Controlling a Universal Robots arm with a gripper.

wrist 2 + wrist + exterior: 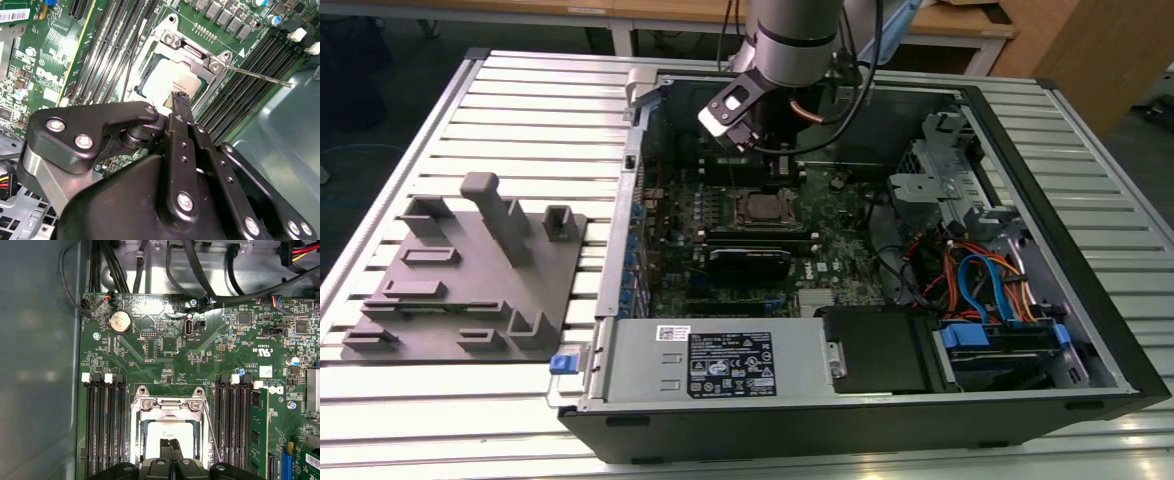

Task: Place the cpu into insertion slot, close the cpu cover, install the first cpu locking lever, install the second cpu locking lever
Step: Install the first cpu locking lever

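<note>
Gripper (pixel 170 446) is pinched shut on nothing, tips right above the cpu (pixel 167 432) — it's seated in the insertion slot (pixel 135 450) with the cpu cover (pixel 167 404) down over it. Thin locking lever (pixel 212 432) runs along the cover's edge, just beside the tips.

Robot arm (pixel 790 40) with a smooth silver-grey cylindrical wrist ringed by a dark band, black cables (pixel 850 105) looping beside it, and a small black box (pixel 727 108) with a white face. Its gripper (pixel 179 100) is matte black, built of flat jointed links studded with round silver screws (pixel 184 201)
</note>
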